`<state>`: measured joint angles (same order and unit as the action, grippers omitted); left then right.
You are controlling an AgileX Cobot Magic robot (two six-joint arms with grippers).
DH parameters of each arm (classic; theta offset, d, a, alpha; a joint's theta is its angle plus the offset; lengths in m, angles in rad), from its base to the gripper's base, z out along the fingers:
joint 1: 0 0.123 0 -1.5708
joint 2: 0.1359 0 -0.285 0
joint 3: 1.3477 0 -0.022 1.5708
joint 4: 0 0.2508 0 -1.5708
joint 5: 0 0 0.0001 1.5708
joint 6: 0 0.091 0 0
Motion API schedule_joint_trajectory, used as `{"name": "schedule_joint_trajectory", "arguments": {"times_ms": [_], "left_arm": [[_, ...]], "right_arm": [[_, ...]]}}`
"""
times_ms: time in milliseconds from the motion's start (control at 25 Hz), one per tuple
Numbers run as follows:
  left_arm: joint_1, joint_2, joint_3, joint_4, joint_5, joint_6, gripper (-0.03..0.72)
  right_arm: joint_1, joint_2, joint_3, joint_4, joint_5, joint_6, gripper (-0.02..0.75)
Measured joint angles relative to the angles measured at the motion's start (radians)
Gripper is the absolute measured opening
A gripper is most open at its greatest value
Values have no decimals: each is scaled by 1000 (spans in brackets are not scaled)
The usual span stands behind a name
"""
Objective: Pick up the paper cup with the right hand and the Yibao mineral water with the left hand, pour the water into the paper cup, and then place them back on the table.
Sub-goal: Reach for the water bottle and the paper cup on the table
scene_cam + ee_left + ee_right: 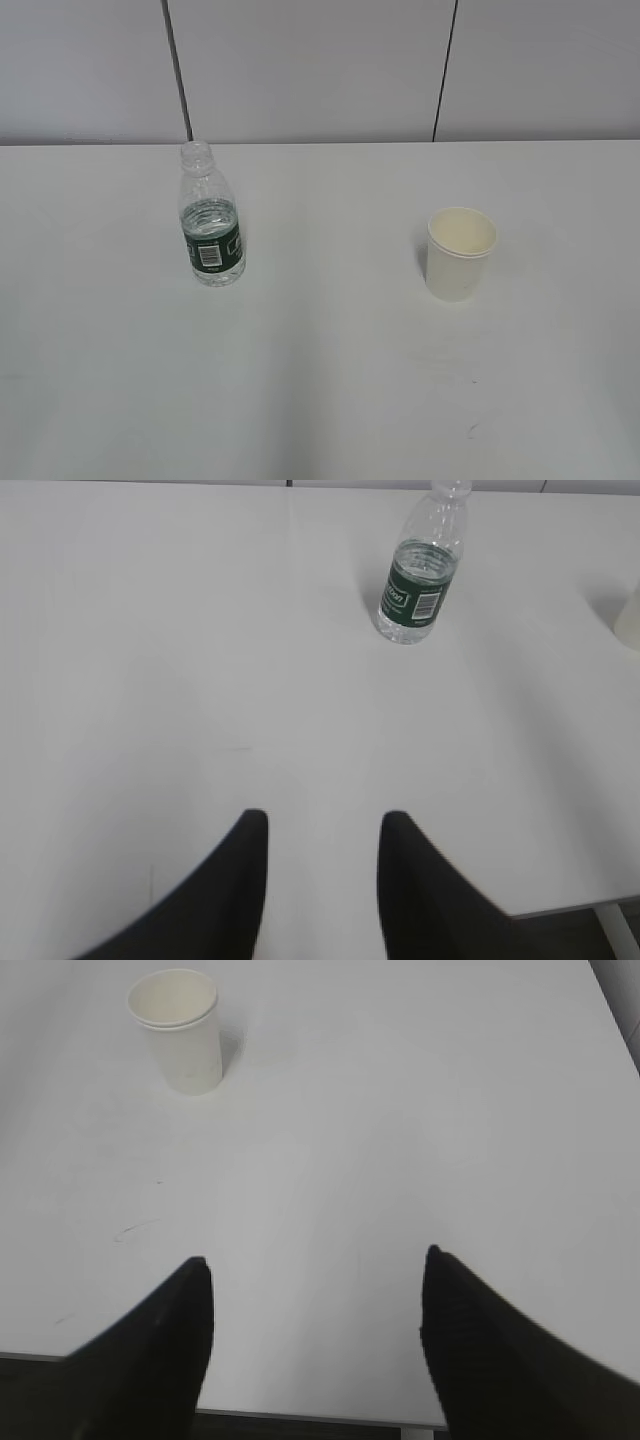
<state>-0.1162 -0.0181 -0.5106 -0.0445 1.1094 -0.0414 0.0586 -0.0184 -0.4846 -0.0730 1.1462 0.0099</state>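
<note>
The Yibao mineral water (211, 222), a clear ribbed bottle with a dark green label and no cap, stands upright on the left of the white table (320, 380). It also shows in the left wrist view (422, 575), far ahead and right of my open, empty left gripper (323, 822). The paper cup (460, 252) stands upright on the right. In the right wrist view the paper cup (180, 1030) is far ahead and left of my open, empty right gripper (315, 1260). Neither gripper shows in the exterior view.
A grey panelled wall (320, 70) rises behind the table's far edge. The table's near edge (320, 1418) lies under my right gripper. A few faint dark specks (472, 428) mark the tabletop in front of the cup.
</note>
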Motion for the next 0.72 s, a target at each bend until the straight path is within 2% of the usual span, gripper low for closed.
{"name": "schedule_joint_trajectory", "arguments": {"times_ms": [720], "left_arm": [[0, 0, 0, 0, 0, 0, 241]], "right_arm": [[0, 0, 0, 0, 0, 0, 512]]}}
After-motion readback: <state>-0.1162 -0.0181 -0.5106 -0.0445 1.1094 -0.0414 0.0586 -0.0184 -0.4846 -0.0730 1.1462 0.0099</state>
